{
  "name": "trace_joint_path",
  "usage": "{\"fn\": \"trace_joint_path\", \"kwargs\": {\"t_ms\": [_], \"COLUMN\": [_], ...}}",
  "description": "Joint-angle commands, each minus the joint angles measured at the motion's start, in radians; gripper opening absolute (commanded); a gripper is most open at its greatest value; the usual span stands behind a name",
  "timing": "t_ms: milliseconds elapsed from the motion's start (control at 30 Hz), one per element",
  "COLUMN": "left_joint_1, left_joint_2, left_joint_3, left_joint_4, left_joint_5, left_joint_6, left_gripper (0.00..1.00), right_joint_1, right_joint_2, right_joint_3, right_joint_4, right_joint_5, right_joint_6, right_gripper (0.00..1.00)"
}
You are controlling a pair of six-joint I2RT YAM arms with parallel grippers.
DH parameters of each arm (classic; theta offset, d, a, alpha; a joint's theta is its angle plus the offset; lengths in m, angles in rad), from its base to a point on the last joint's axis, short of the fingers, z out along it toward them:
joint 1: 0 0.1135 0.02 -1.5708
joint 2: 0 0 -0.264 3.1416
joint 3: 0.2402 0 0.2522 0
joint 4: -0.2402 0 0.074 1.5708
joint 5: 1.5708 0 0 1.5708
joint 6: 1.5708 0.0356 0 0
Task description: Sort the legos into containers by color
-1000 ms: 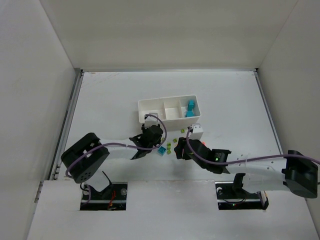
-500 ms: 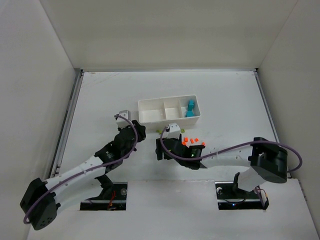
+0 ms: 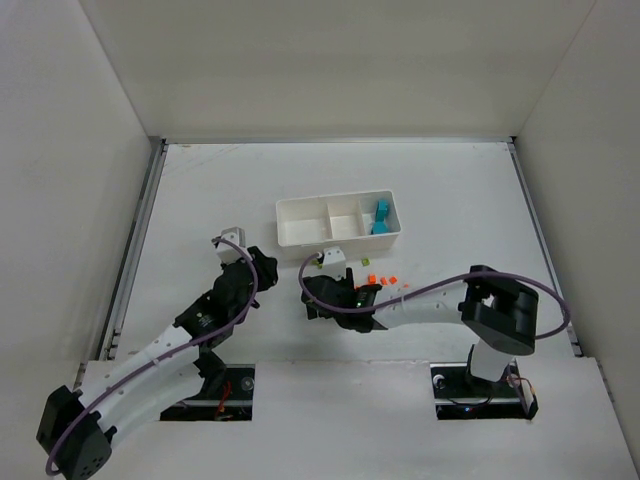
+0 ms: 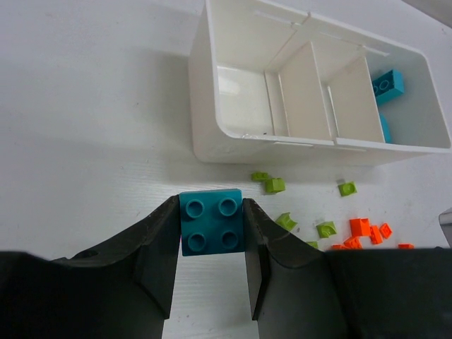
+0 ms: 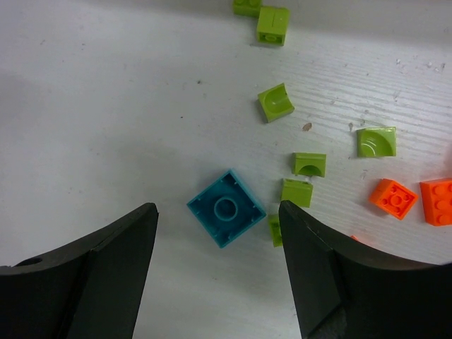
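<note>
Two teal legos are in play. One teal brick [image 4: 210, 222], studs facing the wrist camera, is clamped between the fingers of the left gripper [image 4: 210, 236]. It sits short of the white tray [image 4: 212, 145], off the tray end nearest the table's left edge. The other teal brick [image 5: 227, 207] lies hollow side up on the table [image 3: 450, 190], between the tray and the near edge. It is directly beneath the right gripper [image 5: 217, 219], whose jaws stand spread wide on either side without touching it. Lime pieces [image 5: 275, 102] and orange pieces [image 5: 394, 198] lie scattered beside it toward the right edge; one lime piece appears to touch its corner.

Step in hand: transport on the left, pre-grasp on the right. Stored teal bricks [image 4: 387, 85] occupy the compartment nearest the right edge, so the left gripper's next move is probably a carry along the tray's whole length, with release over that compartment. The right gripper needs a straight descent and a closure that catches no lime neighbours.
</note>
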Motion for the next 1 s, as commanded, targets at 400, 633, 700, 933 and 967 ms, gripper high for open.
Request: {"fn": "trace_joint_path", "kwargs": {"t_ms": [400, 633, 700, 933, 967], "left_joint_1": [0.076, 0.064, 0.057, -0.002, -0.013], "left_joint_2": [0.003, 0.029, 0.046, 0.211, 0.248], "left_joint_3": [-0.016, 0.033, 0.049, 0.162, 0.19], "left_joint_4": [0.027, 0.04, 0.056, 0.158, 0.177], "left_joint_5": [0.084, 0.077, 0.074, 0.074, 0.075], "left_joint_6": [-0.013, -0.003, -0.001, 0.017, 0.022], "left_gripper": [0.24, 0.25, 0.25, 0.25, 0.25], "right_joint_1": [0.007, 0.007, 0.007, -0.005, -0.02], "right_joint_2": [0.073, 0.049, 0.011, -0.248, -0.296], "right_joint_3": [0.062, 0.031, 0.005, -0.14, -0.168], "right_joint_4": [-0.013, 0.042, 0.068, 0.104, 0.11], "right_joint_5": [0.056, 0.078, 0.086, 0.115, 0.116], "right_joint_6": [0.02, 0.014, -0.001, -0.024, -0.03], "right_gripper": [0.63, 0.39, 0.36, 0.36, 0.37]}}
